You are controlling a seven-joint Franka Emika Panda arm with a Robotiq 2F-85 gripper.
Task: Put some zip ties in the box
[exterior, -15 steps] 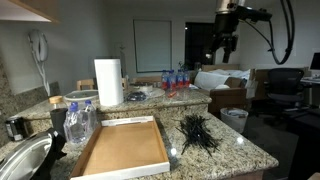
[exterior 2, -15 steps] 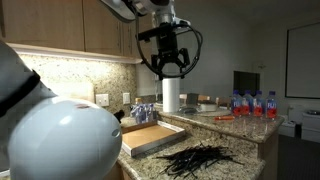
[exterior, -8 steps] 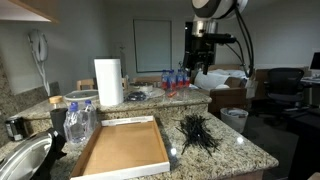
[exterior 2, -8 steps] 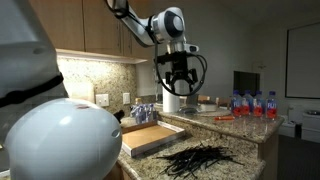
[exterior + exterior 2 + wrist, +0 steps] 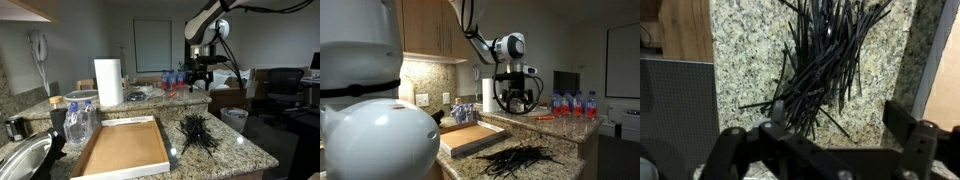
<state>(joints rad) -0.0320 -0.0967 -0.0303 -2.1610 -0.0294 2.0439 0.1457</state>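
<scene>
A pile of black zip ties (image 5: pixel 197 132) lies on the granite counter to the right of a shallow open cardboard box (image 5: pixel 122 146); both also show in an exterior view, the zip ties (image 5: pixel 519 158) in front of the box (image 5: pixel 470 137). In the wrist view the zip ties (image 5: pixel 825 62) fill the upper middle, with a box edge (image 5: pixel 944 60) at the right. My gripper (image 5: pixel 202 76) hangs well above the pile, open and empty; it also shows in an exterior view (image 5: pixel 516 100) and in the wrist view (image 5: pixel 830 135).
A paper towel roll (image 5: pixel 108 82) stands behind the box. Plastic water bottles (image 5: pixel 77 121) and a metal pan lid (image 5: pixel 22 160) are left of the box. More bottles (image 5: pixel 174 79) stand on the far counter. Wall cabinets (image 5: pixel 428 30) hang above the counter.
My arm has swung down and across from high up, bringing the gripper lower and over the zip tie pile. The zip ties and box have not moved.
</scene>
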